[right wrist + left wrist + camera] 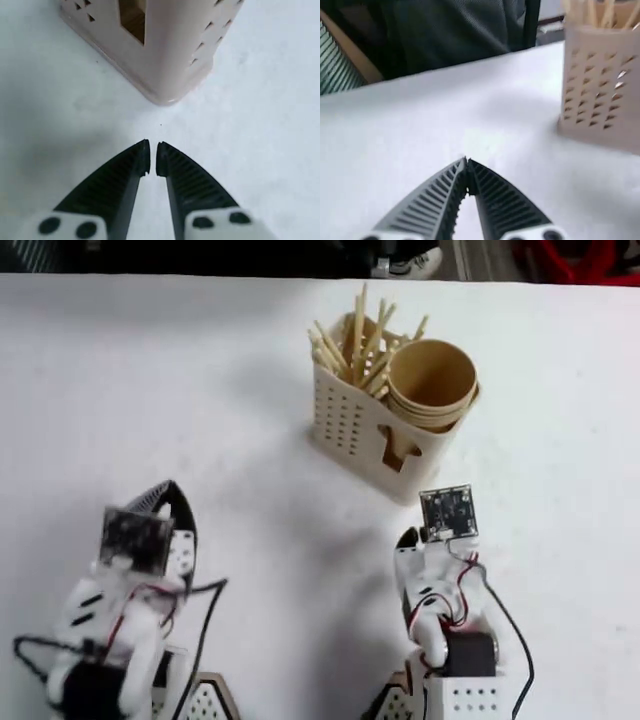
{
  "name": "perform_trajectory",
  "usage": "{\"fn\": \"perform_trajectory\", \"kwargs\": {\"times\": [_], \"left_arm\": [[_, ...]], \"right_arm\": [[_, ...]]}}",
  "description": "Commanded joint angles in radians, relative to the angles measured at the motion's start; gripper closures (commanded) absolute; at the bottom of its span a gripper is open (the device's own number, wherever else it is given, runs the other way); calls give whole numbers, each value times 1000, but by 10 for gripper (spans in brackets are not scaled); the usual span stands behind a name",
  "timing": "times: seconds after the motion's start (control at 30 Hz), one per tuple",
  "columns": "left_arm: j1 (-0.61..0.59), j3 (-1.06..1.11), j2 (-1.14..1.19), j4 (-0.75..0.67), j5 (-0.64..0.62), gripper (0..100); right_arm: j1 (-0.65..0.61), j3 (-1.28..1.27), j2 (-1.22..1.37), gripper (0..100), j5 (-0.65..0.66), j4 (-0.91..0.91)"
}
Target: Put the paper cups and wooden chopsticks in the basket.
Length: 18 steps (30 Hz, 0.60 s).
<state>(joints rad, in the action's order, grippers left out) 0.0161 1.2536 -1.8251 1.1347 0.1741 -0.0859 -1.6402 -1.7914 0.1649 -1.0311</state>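
Note:
A beige perforated basket point(362, 432) stands on the white table at the back centre-right. Inside it are stacked paper cups point(432, 382) and a bundle of wooden chopsticks point(358, 340) that stick up out of it. My left gripper point(467, 167) is low at the front left, shut with nothing in it, and the basket point(602, 85) stands far off to one side of it. My right gripper point(152, 156) sits just in front of the basket's corner point(160, 60), its fingertips nearly touching, holding nothing. From above, the right arm point(446, 580) is directly before the basket.
The white table point(180, 400) spreads wide to the left of the basket. Beyond its far edge there are a dark chair and clutter point(445, 35). Both arm bases point(200, 695) stand at the front edge.

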Motion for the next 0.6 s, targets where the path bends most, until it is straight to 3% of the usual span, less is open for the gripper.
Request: {"fn": "perform_trajectory", "kwargs": {"times": [0.0,0.3,0.57], "left_arm": [[-39,163,-2,-114,8,976],[-41,430,-2,-259,8,976],[-41,439,2,-253,6,976]], "right_arm": [[10,-52,-7,964,3,64],[10,-51,-7,964,3,-15],[10,-51,-7,964,3,-157]]}}
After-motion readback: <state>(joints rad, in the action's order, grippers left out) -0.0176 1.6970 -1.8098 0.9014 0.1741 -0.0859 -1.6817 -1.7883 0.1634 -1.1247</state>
